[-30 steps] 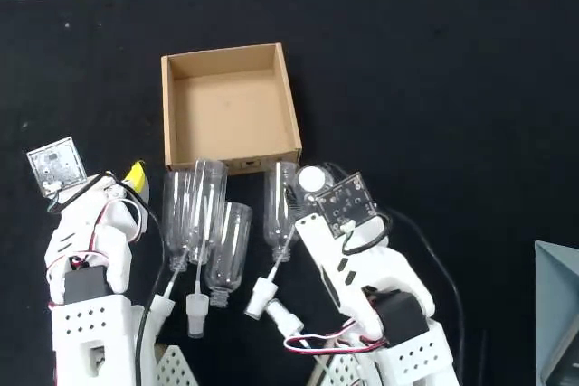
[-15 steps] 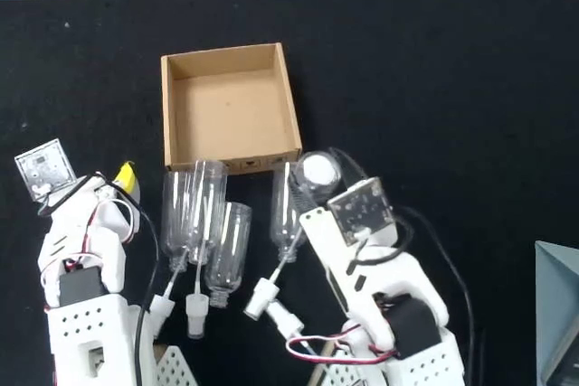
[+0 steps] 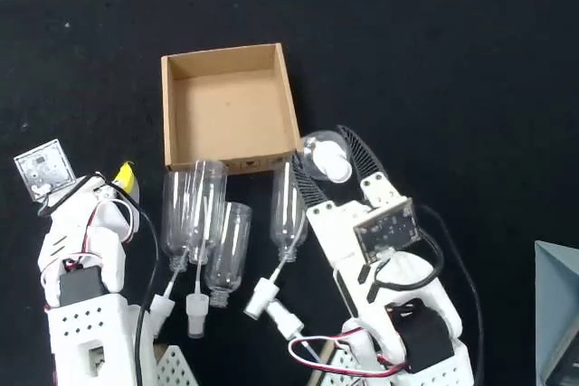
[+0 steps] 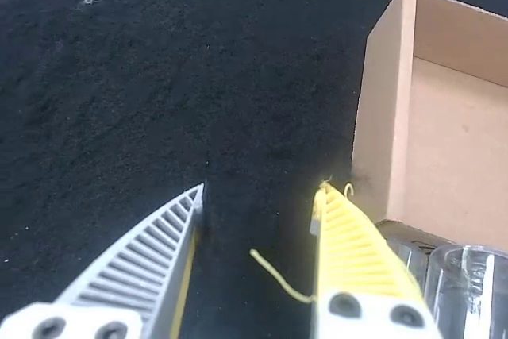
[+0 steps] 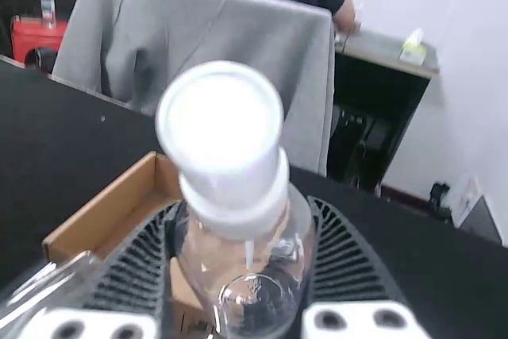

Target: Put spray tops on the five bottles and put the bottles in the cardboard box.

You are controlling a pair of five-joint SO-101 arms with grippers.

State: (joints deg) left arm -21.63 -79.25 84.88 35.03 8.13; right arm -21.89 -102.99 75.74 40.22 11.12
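My right gripper is shut on a clear bottle with a white spray top, just off the near right corner of the cardboard box. In the right wrist view the bottle stands upright between the black fingers, its white top uppermost, with the box behind. Several clear bottles lie in front of the box: two side by side, one open-necked, one by the right arm. My left gripper stands open over bare table beside the box.
White spray tops lie near the front edge, between the two arm bases. A grey bin corner sits at the front right. The black table stretches to the right of the box.
My right gripper has lifted the capped bottle nearly straight up. The left arm shifted slightly left, then stayed still.
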